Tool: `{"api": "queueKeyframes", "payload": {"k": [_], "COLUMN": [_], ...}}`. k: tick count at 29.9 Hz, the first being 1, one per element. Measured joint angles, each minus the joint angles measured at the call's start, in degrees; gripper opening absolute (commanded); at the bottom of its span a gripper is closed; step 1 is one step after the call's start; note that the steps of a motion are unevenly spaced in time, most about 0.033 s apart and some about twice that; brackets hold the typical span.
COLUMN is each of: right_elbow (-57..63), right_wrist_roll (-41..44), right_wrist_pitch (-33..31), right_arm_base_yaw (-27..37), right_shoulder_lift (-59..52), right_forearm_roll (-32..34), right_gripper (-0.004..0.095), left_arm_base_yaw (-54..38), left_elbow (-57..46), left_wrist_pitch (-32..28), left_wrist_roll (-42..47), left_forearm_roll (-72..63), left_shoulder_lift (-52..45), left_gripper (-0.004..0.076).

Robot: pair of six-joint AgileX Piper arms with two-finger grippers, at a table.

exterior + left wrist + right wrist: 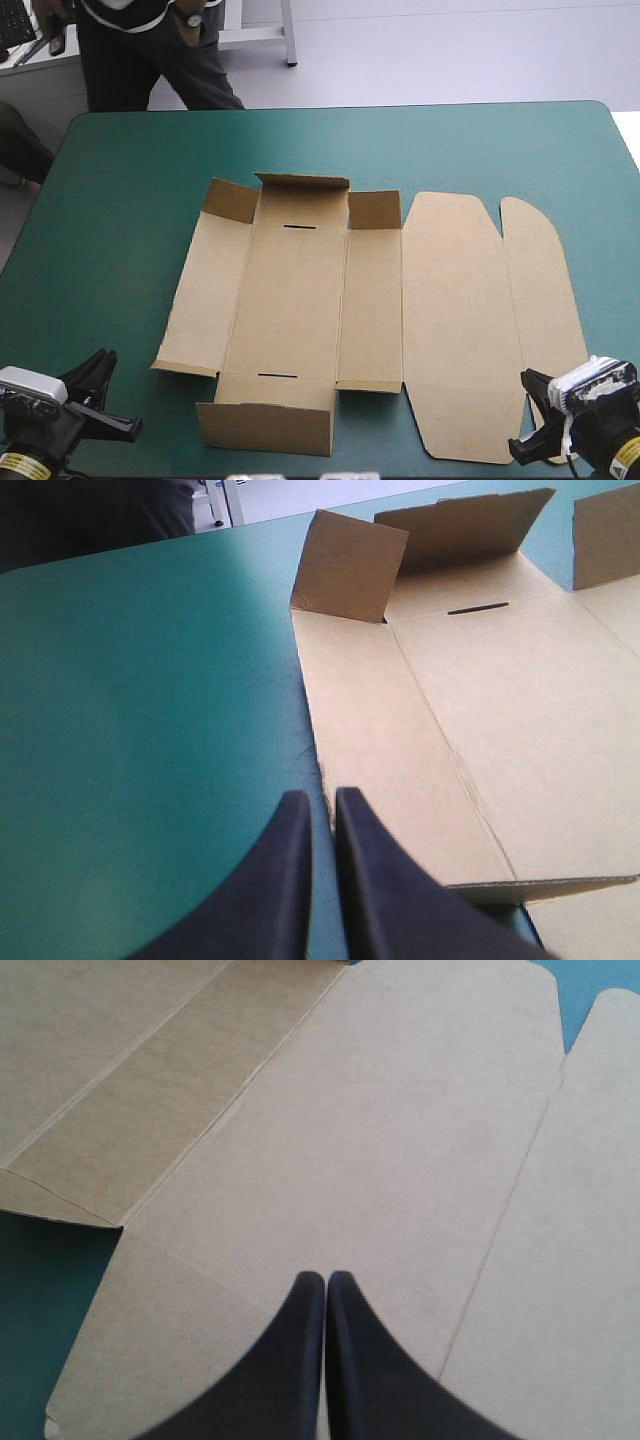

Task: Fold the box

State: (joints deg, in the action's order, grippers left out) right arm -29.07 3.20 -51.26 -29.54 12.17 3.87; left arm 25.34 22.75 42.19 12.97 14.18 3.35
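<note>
The brown box (pixel 300 300) lies as a cut sheet in the middle of the table. Its far end flap (pixel 302 185) and two far corner flaps stand raised, and the near end wall (pixel 265 425) is upright. The lid panel (pixel 450 320) with its rounded tabs lies flat on the right. My left gripper (pixel 110 400) sits at the near left corner, off the board. In the left wrist view it (pixel 320 798) is slightly open over the box's left edge (pixel 480 710). My right gripper (pixel 530 415) is near the lid's near right corner; it (pixel 326 1278) hovers shut above the lid board (pixel 380 1130).
A wide band of teal-green cover (pixel 120 220) runs between the box and the table's left and far edges. A narrower strip of cover (pixel 600 250) lies along the right edge beside the lid's tab.
</note>
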Motion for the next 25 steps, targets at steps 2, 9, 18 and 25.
{"api": "queueKeyframes", "payload": {"k": [2, 9, 18, 25], "right_elbow": [0.5, 0.5, 0.5, 0.5], "right_wrist_roll": [0.0, 0.0, 0.0, 0.0], "right_wrist_pitch": [0.4, 0.5, 0.5, 0.5], "right_arm_base_yaw": [0.0, 0.0, 0.0, 0.0], "right_shoulder_lift": [-1.7, -2.6, -2.6, -2.6], "right_forearm_roll": [-0.6, -1.0, -1.1, -1.1], "right_gripper": [-0.0014, -0.0015, -0.0015, -0.0015], "left_arm_base_yaw": [0.0, 0.0, 0.0, 0.0], "left_elbow": [0.0, 0.0, 0.0, 0.3], "left_wrist_pitch": [0.0, 0.0, 0.0, -0.5], "left_wrist_roll": [0.0, 0.0, 0.0, -0.2], "left_forearm_roll": [-0.1, -1.3, -4.1, -4.5], "left_shoulder_lift": [0.0, 0.0, 0.0, 2.2], "left_gripper": [0.0279, 0.0463, 0.0462, 0.0454]}}
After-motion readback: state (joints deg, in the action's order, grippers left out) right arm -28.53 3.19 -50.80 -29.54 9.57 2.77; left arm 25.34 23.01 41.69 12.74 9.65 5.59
